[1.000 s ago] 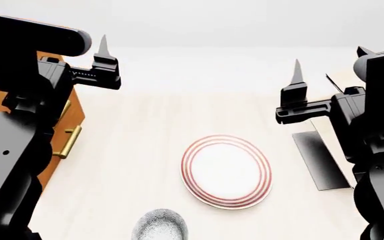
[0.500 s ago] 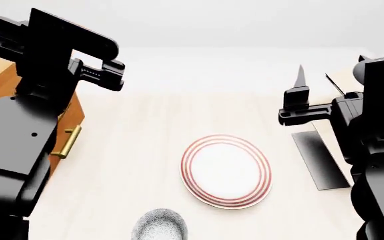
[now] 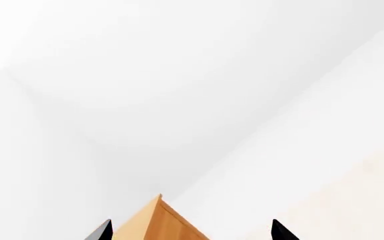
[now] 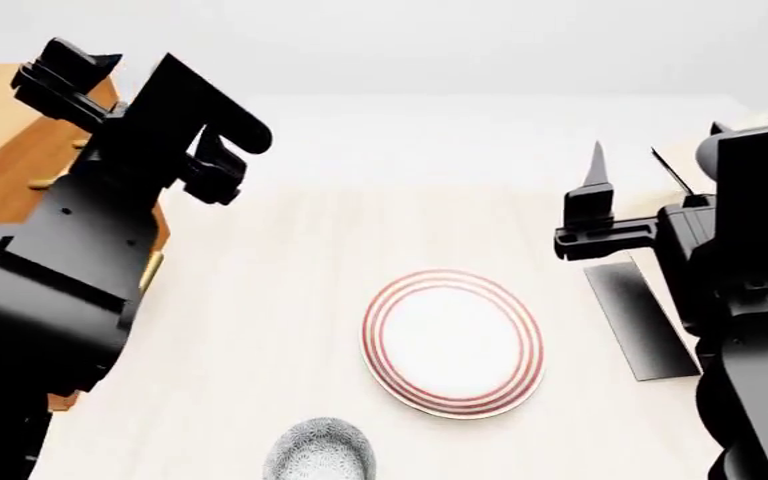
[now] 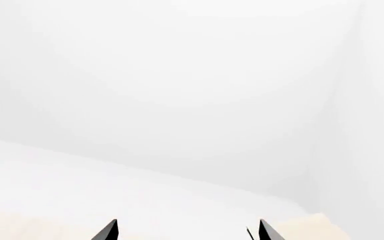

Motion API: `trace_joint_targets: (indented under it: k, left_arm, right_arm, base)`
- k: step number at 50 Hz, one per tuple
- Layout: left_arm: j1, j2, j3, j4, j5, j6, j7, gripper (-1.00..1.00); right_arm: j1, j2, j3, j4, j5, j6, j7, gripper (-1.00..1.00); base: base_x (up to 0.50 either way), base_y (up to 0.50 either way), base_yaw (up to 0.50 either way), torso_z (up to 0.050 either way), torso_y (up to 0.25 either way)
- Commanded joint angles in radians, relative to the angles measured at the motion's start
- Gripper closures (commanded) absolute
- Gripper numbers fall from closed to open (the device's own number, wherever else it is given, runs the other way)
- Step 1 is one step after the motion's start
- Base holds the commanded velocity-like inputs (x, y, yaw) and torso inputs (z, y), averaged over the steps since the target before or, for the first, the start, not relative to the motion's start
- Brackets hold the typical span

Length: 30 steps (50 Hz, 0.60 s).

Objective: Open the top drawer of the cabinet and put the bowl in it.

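The cabinet (image 4: 4,120) stands at the left, its front mostly hidden behind my left arm. Part of a brass handle (image 4: 151,270) shows, and I cannot tell which drawer it belongs to. The top drawer is not clearly visible. The bowl (image 4: 320,452), speckled grey-blue, sits upright at the near edge of the view. My left gripper (image 4: 104,105) is open and empty, turned toward the cabinet. A top corner of the cabinet (image 3: 155,225) shows between the tips of the left gripper (image 3: 190,231). My right gripper (image 4: 658,145) is open and empty, raised at the right; it also shows in the right wrist view (image 5: 188,230).
A white plate with red rings (image 4: 454,342) lies on the pale wooden table (image 4: 264,300), just beyond the bowl. A pale slanted rack with a black base (image 4: 638,320) stands at the right, under my right arm.
My left arm has swung right and twisted, turning its gripper toward the cabinet and covering more of the cabinet front. The right arm has barely moved.
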Motion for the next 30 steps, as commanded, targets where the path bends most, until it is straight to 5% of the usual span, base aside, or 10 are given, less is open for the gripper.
trace_joint_targets:
  k: [1, 30]
  left_arm:
    - [-0.044, -0.010, 0.107, -0.089, 0.045, -0.015, 0.018, -1.00]
    - [-0.062, 0.048, 0.165, -0.370, 0.065, 0.080, -0.004, -1.00]
  right_arm:
    - [-0.007, -0.001, -0.006, 0.003, 0.003, -0.004, 0.004, -1.00]
    - [-0.040, -0.008, 0.000, 0.044, 0.015, -0.066, 0.003, -1.00]
  base:
    - [0.00, 0.00, 0.00, 0.000, 0.000]
    - [0.00, 0.00, 0.00, 0.000, 0.000]
